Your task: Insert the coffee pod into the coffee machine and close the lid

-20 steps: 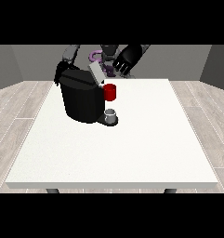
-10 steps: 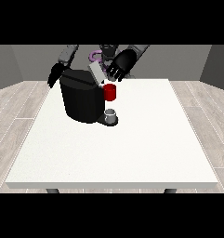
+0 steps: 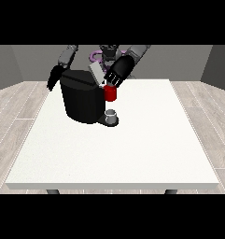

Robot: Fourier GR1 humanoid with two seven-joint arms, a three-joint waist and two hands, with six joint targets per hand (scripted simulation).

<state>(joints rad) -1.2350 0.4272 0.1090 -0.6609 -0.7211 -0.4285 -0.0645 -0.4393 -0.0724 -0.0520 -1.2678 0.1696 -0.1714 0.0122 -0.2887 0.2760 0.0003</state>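
Note:
A black coffee machine (image 3: 82,100) stands on the white table (image 3: 132,149) at the back left. Its grey lid (image 3: 96,73) slants up from the top, half raised. A red part (image 3: 110,93) sticks out at the machine's front, above a small grey cup (image 3: 111,115) on the drip base. The hand at the view's right (image 3: 118,72) hangs over the lid and the red part, its fingers pointing down and just above the red part. The hand at the view's left (image 3: 54,77) hangs behind the machine's left edge. No coffee pod shows apart from the machine.
The robot's torso, with a purple ring (image 3: 96,57) on it, stands behind the table's far edge. Wooden floor surrounds the table on both sides.
The hand at the view's right has come down and leftward from beside the machine to just above the red part. The lid leans the same as before. The other hand has barely moved.

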